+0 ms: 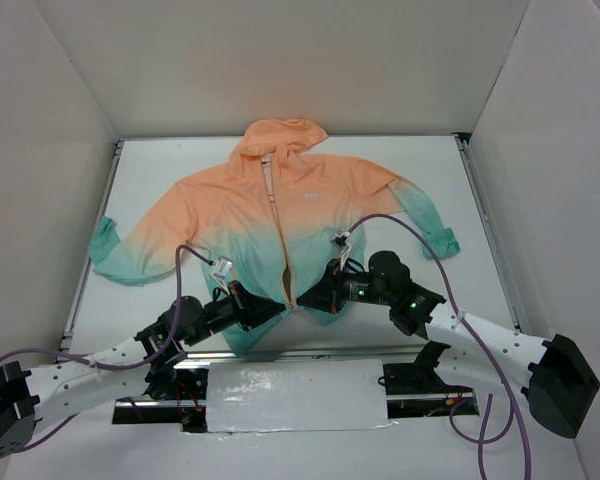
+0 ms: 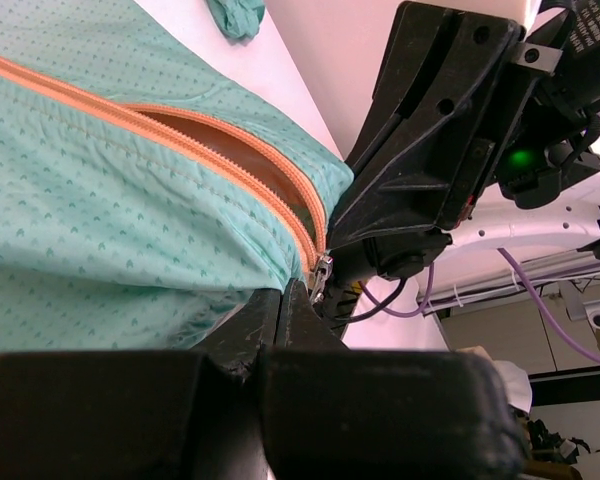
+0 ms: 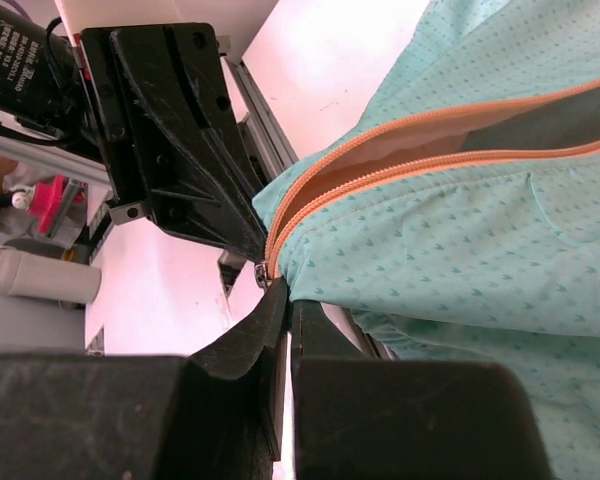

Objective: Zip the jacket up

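The jacket (image 1: 280,210) lies flat on the white table, front up, with the peach hood at the far side and the teal hem near the arms. Its orange zipper (image 1: 283,250) runs down the middle. In the wrist views the zipper teeth are parted above the metal slider (image 2: 322,270) (image 3: 263,272), which sits at the hem. My left gripper (image 1: 276,306) (image 2: 285,295) is shut on the teal hem just left of the slider. My right gripper (image 1: 308,298) (image 3: 288,300) is shut on the hem just right of it. The two grippers almost touch.
White walls enclose the table on three sides, with metal rails (image 1: 95,250) along the left and right edges. A foil-covered plate (image 1: 290,395) lies between the arm bases. Purple cables (image 1: 410,235) loop over the jacket's lower part. The teal cuffs (image 1: 442,240) reach toward the side walls.
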